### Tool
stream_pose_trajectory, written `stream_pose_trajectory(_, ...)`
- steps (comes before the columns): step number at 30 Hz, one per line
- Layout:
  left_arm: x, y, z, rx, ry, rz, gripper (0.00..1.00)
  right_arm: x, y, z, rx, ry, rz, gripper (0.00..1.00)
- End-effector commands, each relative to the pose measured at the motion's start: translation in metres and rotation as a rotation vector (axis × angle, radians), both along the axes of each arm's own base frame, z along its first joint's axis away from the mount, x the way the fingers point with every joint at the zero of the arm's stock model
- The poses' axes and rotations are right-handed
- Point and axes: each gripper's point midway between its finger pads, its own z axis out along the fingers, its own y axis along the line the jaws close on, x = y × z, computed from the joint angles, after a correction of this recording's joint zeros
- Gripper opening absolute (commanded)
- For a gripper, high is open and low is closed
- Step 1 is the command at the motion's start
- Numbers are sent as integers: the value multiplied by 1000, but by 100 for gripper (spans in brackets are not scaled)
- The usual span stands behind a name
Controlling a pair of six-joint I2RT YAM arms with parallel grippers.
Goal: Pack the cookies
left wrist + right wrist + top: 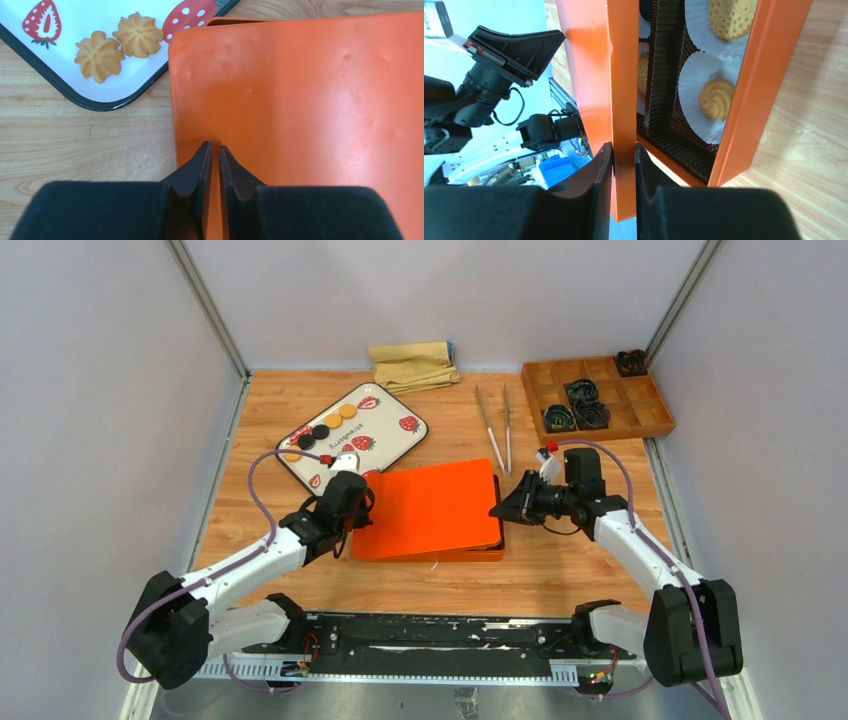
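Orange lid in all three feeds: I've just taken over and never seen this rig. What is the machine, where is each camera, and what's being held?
Two robot arms are bolted at the near edge of the table. The wide picture comes from a camera above and behind them. The other two come from a camera on each wrist, looking along its own pincer. In the middle, the left pincer is shut on nothing and the right pincer pinches an edge of the lid, which is over an orange box. The right wrist view peeks under it: cookies sit in paper cups inside. More cookies lie on the strawberry tray. Further back are tongs, a cloth and a wooden rack.
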Motion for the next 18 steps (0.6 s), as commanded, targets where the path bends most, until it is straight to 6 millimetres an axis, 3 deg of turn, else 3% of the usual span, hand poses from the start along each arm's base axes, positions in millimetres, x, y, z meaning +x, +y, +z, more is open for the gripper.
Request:
stream_pose_trajectory(1,-4,-2,-4,26,24,-27,16,16,2,8,-10,-46,-26,11)
stream_pose_trajectory(3,-2,-3,-2,29,21,-33,16,21,1,7,-20,-53,-51,1)
stream_pose_trajectory(8,1,-5,11,29,7,-39,15,33,-2,0,-20,-46,-114,0)
stream_pose_trajectory(13,3,-10,55,-21,-56,-59,17,35,-7,-5,-23,-38,-171,0)
stream_pose_trajectory(18,1,-2,87,-26,-123,-50,18,28,-14,-16,-69,3,-179,0)
